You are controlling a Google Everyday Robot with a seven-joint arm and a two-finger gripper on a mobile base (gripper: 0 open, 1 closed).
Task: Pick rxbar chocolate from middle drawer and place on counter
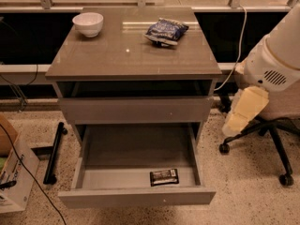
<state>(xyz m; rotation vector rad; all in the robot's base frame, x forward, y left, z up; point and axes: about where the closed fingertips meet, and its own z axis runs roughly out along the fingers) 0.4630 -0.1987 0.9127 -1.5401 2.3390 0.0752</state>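
The rxbar chocolate (164, 176) is a small dark bar with pale lettering, lying flat at the front right of the open drawer (136, 197), the lowest grey drawer, pulled fully out. The glossy grey-brown counter (117, 55) tops the cabinet. My gripper (243, 110) is the cream-coloured end of the white arm at the right edge, beside the cabinet at the height of the upper drawer front, well above and to the right of the bar. It holds nothing that I can see.
A white bowl (88, 23) stands at the counter's back left and a crinkly blue-white snack bag (165, 31) at the back right. A closed drawer front (136, 109) sits above the open one. An office chair base (267, 139) is on the right, a cardboard box (11, 172) on the left.
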